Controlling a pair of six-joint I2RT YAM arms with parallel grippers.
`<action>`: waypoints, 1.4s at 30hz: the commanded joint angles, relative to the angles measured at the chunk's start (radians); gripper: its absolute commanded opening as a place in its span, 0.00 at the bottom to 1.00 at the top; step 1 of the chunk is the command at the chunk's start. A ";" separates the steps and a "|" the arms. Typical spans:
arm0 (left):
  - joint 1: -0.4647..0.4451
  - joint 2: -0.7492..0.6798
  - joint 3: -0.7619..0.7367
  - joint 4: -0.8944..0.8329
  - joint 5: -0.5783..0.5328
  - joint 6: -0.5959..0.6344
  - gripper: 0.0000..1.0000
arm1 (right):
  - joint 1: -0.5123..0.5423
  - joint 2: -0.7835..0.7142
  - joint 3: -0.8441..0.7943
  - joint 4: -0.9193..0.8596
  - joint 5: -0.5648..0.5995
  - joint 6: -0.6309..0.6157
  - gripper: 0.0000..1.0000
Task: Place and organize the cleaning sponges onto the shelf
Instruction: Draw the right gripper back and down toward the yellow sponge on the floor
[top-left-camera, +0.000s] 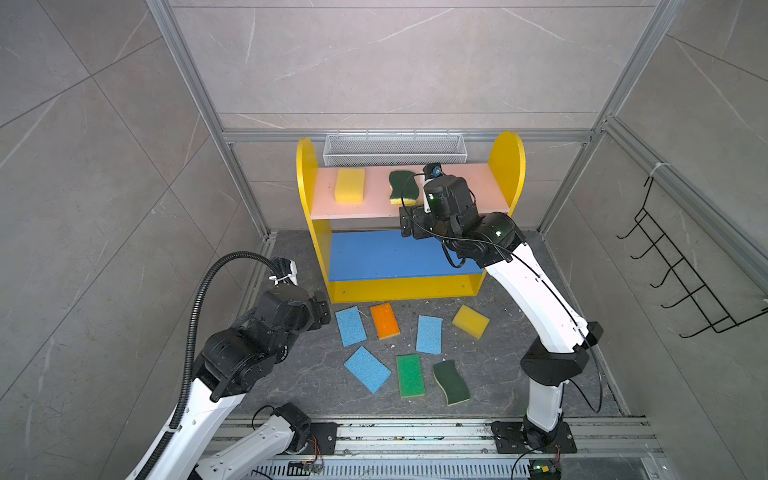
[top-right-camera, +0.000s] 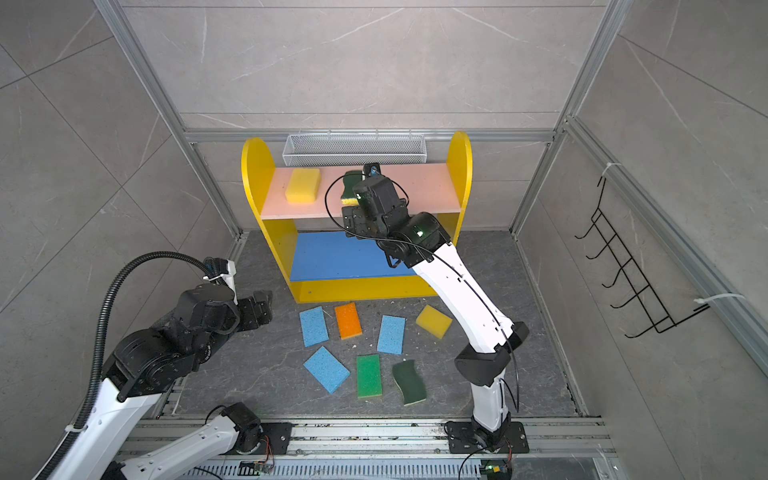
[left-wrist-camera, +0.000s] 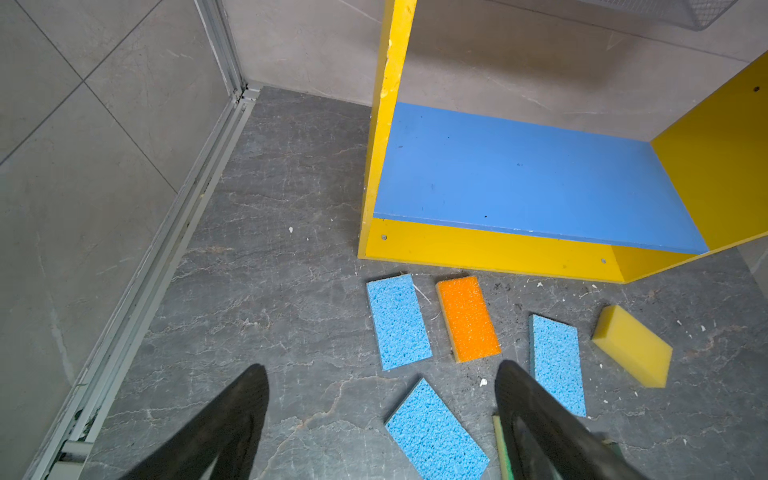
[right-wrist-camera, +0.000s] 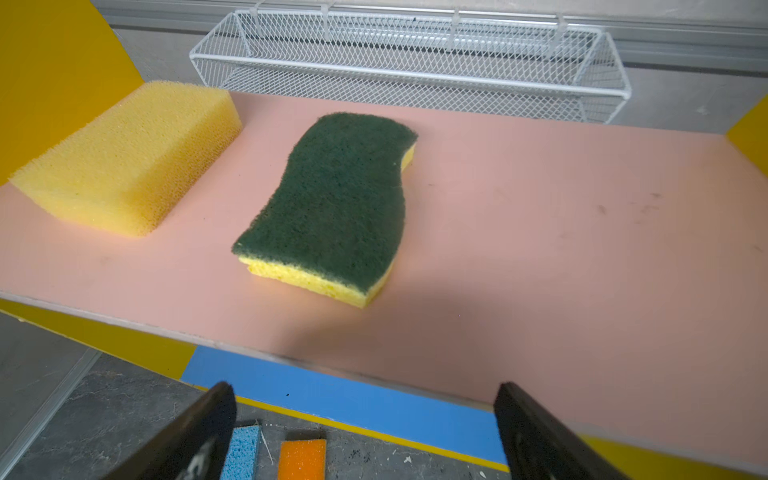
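The yellow shelf (top-left-camera: 307, 174) carries a thick yellow sponge (top-left-camera: 350, 185) and a wavy dark-green scourer (top-left-camera: 403, 188) on its pink upper board; its blue board (top-left-camera: 386, 255) is bare. My right gripper (right-wrist-camera: 365, 388) hangs open and empty just in front of the pink board's edge, facing the scourer (right-wrist-camera: 340, 199). On the floor before the shelf lie three light blue sponges (top-left-camera: 351, 326) (top-left-camera: 429, 334) (top-left-camera: 367, 369), an orange one (top-left-camera: 385, 320), a yellow one (top-left-camera: 471, 321), a bright green one (top-left-camera: 410, 375) and a second scourer (top-left-camera: 451, 382). My left gripper (left-wrist-camera: 381, 365) hovers open above the floor, left of them.
A white wire mesh basket (top-left-camera: 395, 148) hangs on the back wall just behind the shelf top. A black wire hook rack (top-left-camera: 681, 270) is fixed to the right wall. Aluminium frame posts stand at the corners and a metal rail (top-left-camera: 415, 432) runs along the front.
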 joint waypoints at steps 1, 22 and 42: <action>0.000 -0.013 0.045 -0.051 -0.044 -0.006 0.88 | 0.005 -0.117 -0.069 -0.010 0.072 -0.010 0.99; 0.000 0.018 -0.021 -0.165 -0.025 -0.087 0.88 | 0.004 -0.688 -0.852 -0.010 0.148 0.085 1.00; 0.001 0.067 -0.126 -0.131 0.027 -0.187 0.86 | -0.277 -0.856 -1.366 0.121 -0.249 0.230 0.98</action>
